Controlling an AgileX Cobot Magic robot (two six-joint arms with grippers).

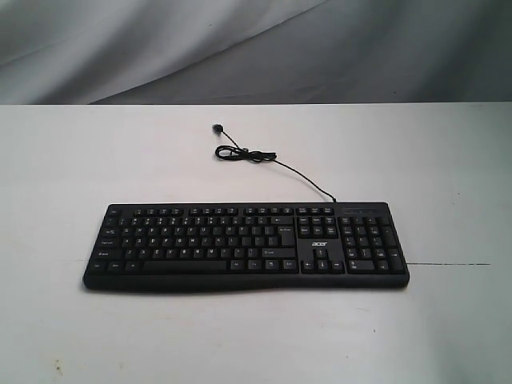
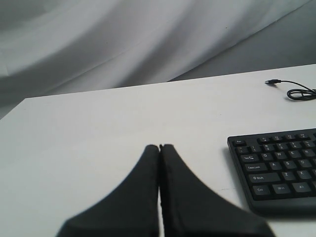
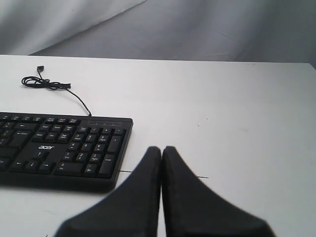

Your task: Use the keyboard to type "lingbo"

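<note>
The black full-size keyboard (image 1: 246,244) lies flat on the white table, number pad to the right, with a small white "acer" logo (image 1: 315,235). Its thin black cable (image 1: 264,160) runs back in a loose coil to a plug. Neither gripper shows in the exterior view. In the left wrist view my left gripper (image 2: 159,147) is shut with nothing in it, off the keyboard's (image 2: 276,165) left end. In the right wrist view my right gripper (image 3: 161,149) is shut and empty, beside the number pad end of the keyboard (image 3: 64,148).
The white table (image 1: 72,160) runs wide on all sides of the keyboard. A grey draped cloth (image 1: 240,48) hangs behind the table's far edge. A thin dark line (image 1: 448,264) marks the table to the right of the keyboard.
</note>
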